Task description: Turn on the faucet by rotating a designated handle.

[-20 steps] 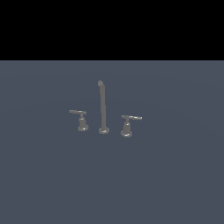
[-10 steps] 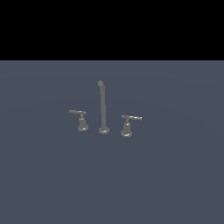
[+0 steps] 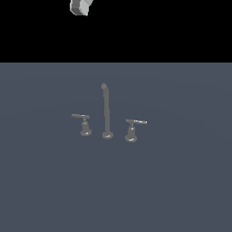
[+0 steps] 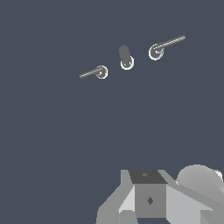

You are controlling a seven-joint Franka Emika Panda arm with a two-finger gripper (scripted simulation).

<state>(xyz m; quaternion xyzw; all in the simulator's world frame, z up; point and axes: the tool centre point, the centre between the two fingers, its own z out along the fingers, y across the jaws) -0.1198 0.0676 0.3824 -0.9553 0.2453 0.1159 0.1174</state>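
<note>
Faucet [image 3: 107, 113] stands mid-way on a flat blue-grey surface [image 3: 181, 190], three separate pieces in a row: tall thin spout [image 3: 106, 111] in the middle, a short lever handle on either side. The target handle [image 3: 83, 123] is the smaller, duller one, at the exterior view's left of the spout; its thin flat lever sticks out sideways, away from the spout, on a short flared post. The other lever [image 3: 133, 129], a bit larger and shinier, sits at the exterior view's right, its bar also pointing away from the spout. Nothing touches any of them.

The arm is high up. Only a pale grey block of it [image 3: 80, 6] shows at the top edge of the exterior view, well apart from the faucet. From the wrist view the camera looks down on all three pieces: handle [image 4: 97, 72], spout [image 4: 125, 57], other lever [image 4: 162, 46]. The gripper [image 4: 146, 199] body fills the near edge, but the fingertips show only at the bottom of the frame, so I cannot tell whether the jaws are spread or pressed together.

Judgement: approach not yet begun in earnest. The high start probably gives a clear line down past the spout. The lever's free end pointing outward looks like the sensible push point, away from the spout, more leverage.
</note>
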